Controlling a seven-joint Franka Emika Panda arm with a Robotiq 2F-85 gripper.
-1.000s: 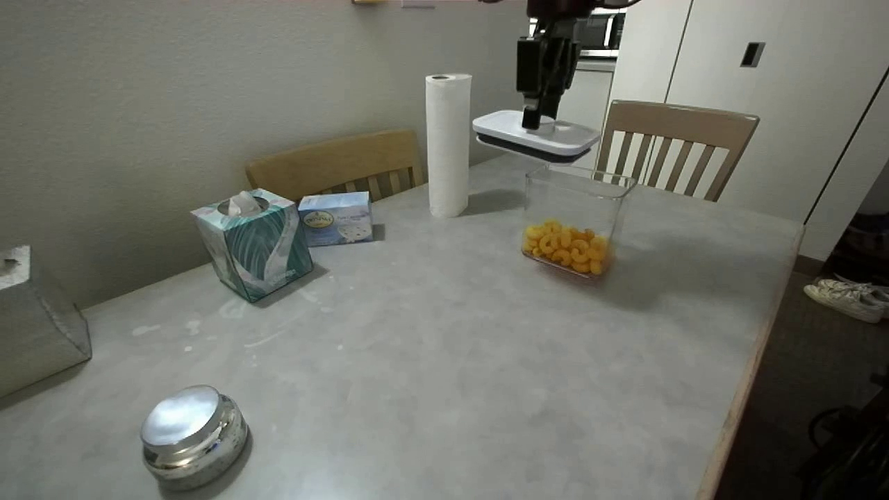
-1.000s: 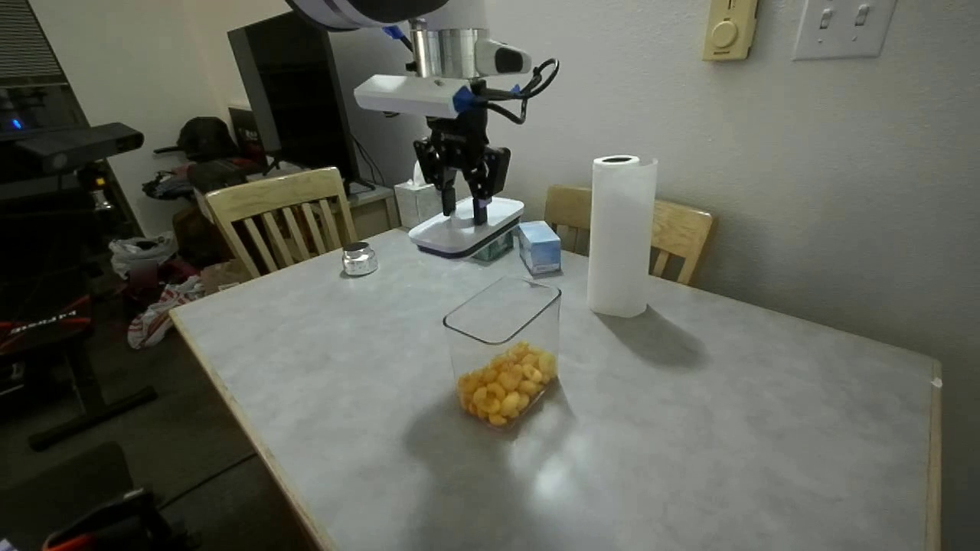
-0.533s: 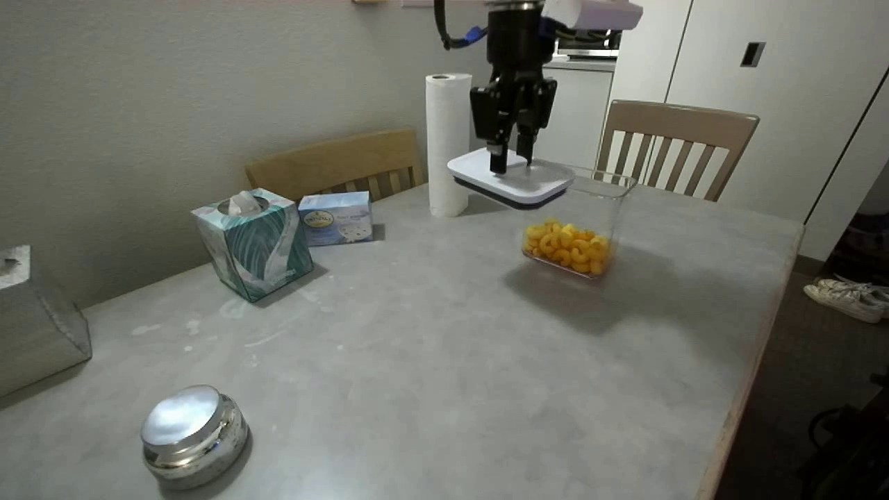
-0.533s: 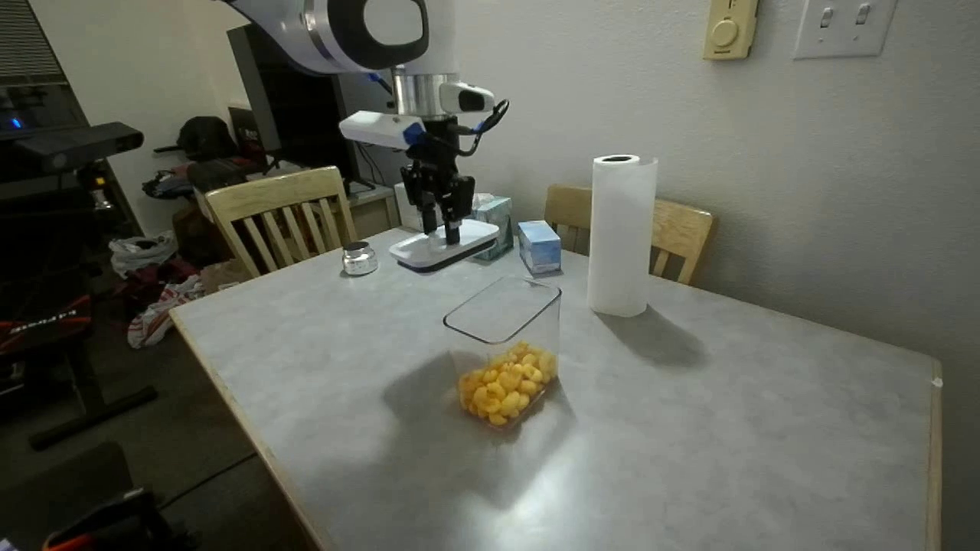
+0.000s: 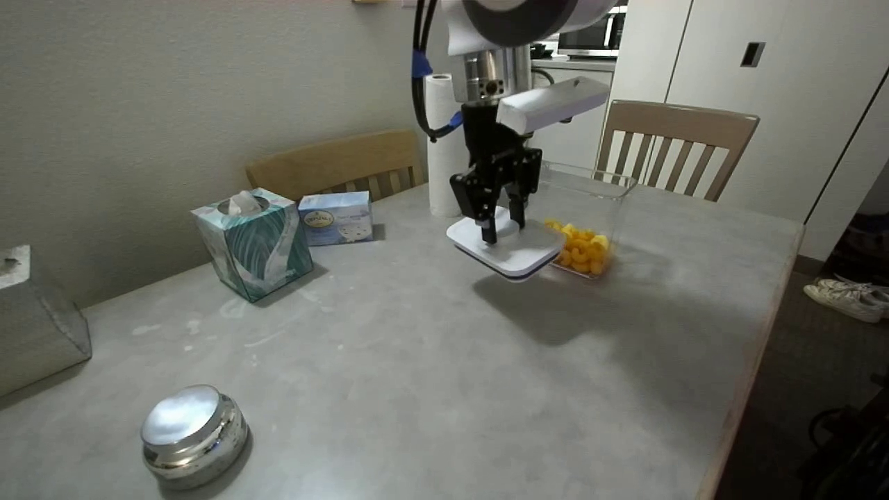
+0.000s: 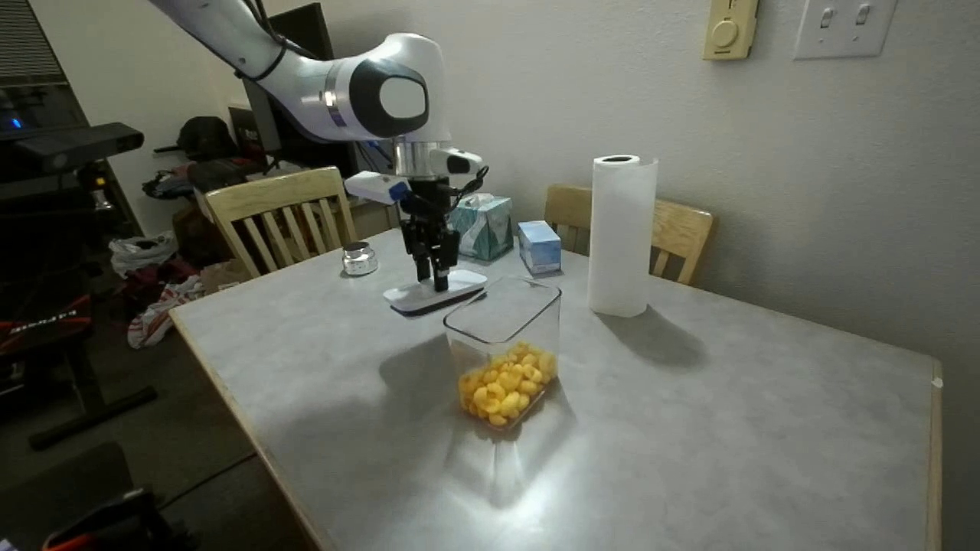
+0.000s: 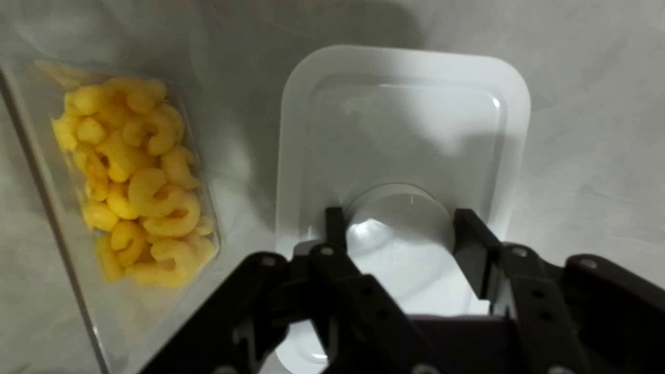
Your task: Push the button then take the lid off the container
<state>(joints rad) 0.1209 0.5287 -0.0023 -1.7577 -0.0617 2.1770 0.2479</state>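
Note:
The flat white lid hangs level a little above the table, held by my gripper. The lid also shows in an exterior view and in the wrist view. In the wrist view my gripper has its fingers on both sides of the lid's round raised button and is shut on it. The clear container stands open and upright on the table beside the lid, with yellow-orange snack pieces inside. In the wrist view its rim is at the left, apart from the lid.
A paper towel roll stands behind the container. A teal tissue box, a blue box and a silver dome stand on the table. A grey box is at the far left.
My gripper has carried the lid down toward the table and to the side of the container. The container has not moved.

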